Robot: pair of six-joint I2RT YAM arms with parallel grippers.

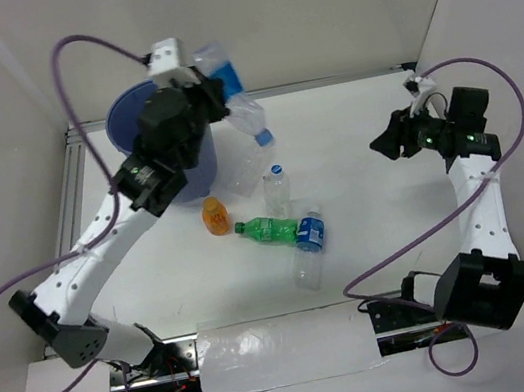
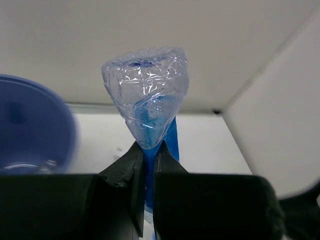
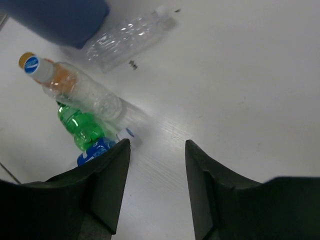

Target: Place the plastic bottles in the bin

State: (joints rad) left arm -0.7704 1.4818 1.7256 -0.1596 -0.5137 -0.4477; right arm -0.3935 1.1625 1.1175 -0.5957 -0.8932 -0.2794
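My left gripper point(image 2: 149, 147) is shut on a clear plastic bottle point(image 2: 147, 90), squeezing it at its blue label. The top view shows this bottle point(image 1: 233, 89) held in the air just right of the blue bin point(image 1: 131, 112), cap end pointing down. On the table lie a plain clear bottle point(image 1: 242, 169), a short orange one point(image 1: 215, 214), a green one point(image 1: 268, 228) and a blue-labelled one point(image 1: 308, 239). A clear bottle point(image 1: 278, 188) stands upright among them. My right gripper point(image 1: 390, 143) is open and empty, well right of the bottles.
White walls close in the table at the back and on both sides. The right wrist view shows the bin's wall point(image 3: 60, 17), the plain clear bottle point(image 3: 125, 37) and the green bottle point(image 3: 80, 127) left of my open right gripper point(image 3: 156, 145).
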